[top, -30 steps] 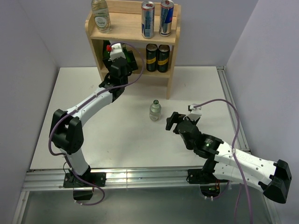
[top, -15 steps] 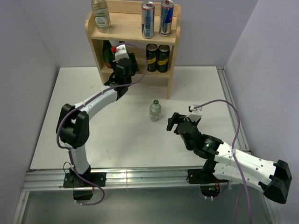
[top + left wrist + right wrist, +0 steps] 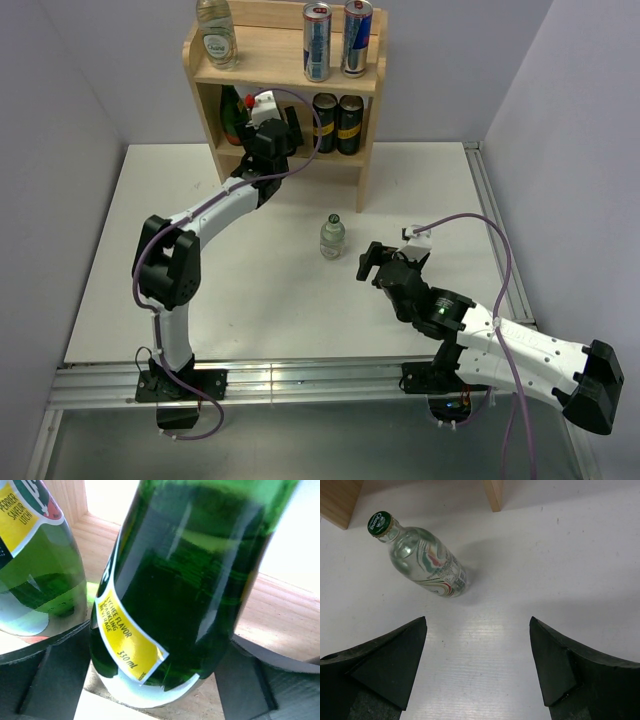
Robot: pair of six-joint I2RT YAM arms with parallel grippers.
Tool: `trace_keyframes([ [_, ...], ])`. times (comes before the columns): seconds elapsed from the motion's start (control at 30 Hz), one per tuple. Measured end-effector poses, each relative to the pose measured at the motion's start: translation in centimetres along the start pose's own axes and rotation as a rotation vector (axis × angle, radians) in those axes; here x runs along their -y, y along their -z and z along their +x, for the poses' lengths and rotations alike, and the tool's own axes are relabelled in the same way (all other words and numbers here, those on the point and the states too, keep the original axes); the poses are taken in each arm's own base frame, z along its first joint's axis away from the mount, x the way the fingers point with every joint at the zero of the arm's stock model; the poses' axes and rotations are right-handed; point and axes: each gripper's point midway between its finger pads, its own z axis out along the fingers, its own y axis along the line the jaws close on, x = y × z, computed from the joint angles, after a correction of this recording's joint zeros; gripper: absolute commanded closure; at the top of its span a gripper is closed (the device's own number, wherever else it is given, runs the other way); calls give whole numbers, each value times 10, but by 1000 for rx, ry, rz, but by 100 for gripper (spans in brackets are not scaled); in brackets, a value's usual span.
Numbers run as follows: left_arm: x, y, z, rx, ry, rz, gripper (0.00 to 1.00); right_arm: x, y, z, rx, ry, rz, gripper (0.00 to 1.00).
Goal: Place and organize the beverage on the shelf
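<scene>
Since a second ago the left arm has been shifting toward the right of the top view, its elbow folding closer to the shelf (image 3: 280, 75), while the right arm is staying almost where it was. At the upper middle of that view the left tool (image 3: 270, 128) is reaching into the lower tier. Its wrist camera is showing it open around a green bottle (image 3: 185, 590). Dark fingers (image 3: 50, 675) are spread on both sides of the glass near its base, and the base is resting on the wooden board. A yellow label is wrapping the lower left of this bottle. Just beside it, at the left edge of the wrist picture, a second green bottle (image 3: 35, 565) is standing on the same board; from above its green glass is showing at the left end of the lower tier. Two dark cans (image 3: 337, 122) are occupying the right end of that tier. On the top board another clear bottle (image 3: 215, 35) is standing at the left and two silver-and-blue cans (image 3: 336, 40) at the right. Near the middle of the white counter (image 3: 260, 300) a clear bottle (image 3: 332, 237) with a green cap is standing upright. The right tool (image 3: 372, 262) is hovering just to its lower right, released, fingers spread wide and apart from the glass.
</scene>
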Motion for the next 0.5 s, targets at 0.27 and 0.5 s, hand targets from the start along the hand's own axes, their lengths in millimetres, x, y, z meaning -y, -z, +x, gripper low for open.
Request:
trace_keyframes([
  [0.27,-1,2,3,-6,-3,7,1,0,0,0,0,-1,0,10],
  [0.5,-5,17,-2,-24,-9,41,1,0,0,1,-1,-1,0,10],
])
